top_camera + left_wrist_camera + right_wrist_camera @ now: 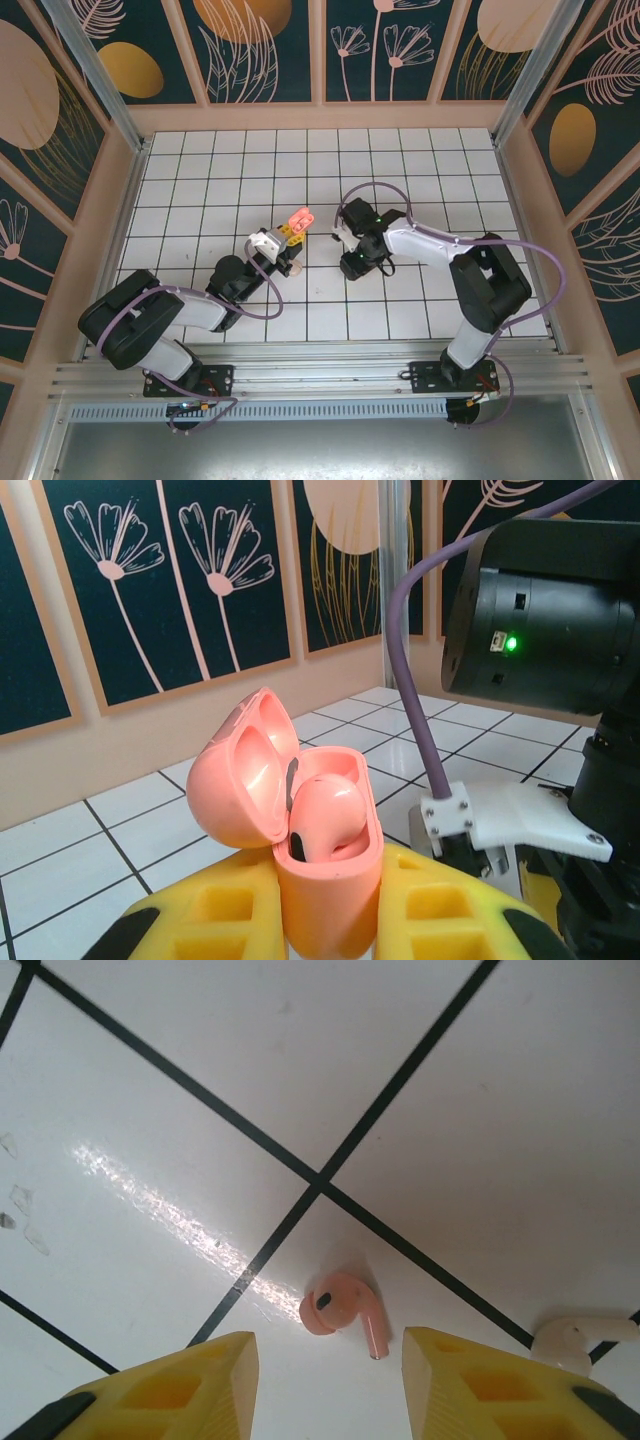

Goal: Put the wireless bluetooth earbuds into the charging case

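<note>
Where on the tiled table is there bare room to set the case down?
Bare tiles run along the back wall and the left wall of the table. Mid-table is crowded: the left gripper holding the open pink case, the right gripper over a pink earbud, a pale earbud beside it.

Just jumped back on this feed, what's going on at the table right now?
The left gripper holds the pink charging case upright with its lid open, and one seated earbud is already in it. The right gripper hangs low over the tiled table with its fingers apart, either side of a loose pink earbud lying on a tile, not yet gripped. A pale earbud lies just beside it.
</note>
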Robot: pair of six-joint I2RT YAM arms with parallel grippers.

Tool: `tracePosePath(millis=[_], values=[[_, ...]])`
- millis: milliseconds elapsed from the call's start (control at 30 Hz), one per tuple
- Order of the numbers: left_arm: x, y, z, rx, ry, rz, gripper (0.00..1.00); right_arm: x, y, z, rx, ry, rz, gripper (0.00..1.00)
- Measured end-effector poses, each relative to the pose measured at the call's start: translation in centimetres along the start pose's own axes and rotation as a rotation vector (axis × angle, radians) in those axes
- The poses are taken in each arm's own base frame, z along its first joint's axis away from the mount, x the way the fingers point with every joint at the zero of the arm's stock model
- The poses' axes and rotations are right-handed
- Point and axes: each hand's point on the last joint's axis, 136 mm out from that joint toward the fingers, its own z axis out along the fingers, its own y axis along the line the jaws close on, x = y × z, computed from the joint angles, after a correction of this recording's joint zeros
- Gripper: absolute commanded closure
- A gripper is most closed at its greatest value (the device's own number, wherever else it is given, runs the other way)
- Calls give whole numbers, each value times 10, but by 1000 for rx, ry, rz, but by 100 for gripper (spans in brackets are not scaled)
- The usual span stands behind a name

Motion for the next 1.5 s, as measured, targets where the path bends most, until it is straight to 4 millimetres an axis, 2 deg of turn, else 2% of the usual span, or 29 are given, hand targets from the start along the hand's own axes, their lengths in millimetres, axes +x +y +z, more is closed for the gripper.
tracePosePath(millis=[300, 600, 767, 1333, 1500], values=[[1, 0, 0, 0, 7, 0, 93, 10, -6, 19, 22, 67, -68, 55], [2, 0, 0, 0, 11, 0, 93, 12, -7, 27, 25, 83, -71, 59], [2, 0, 0, 0, 11, 0, 93, 10, -10, 28, 31, 76, -55, 60], [-1, 0, 2, 0, 3, 0, 93, 3, -20, 28, 39, 46, 10, 74], [1, 0, 2, 1, 9, -1, 93, -4, -26, 21, 47, -14, 54, 75]])
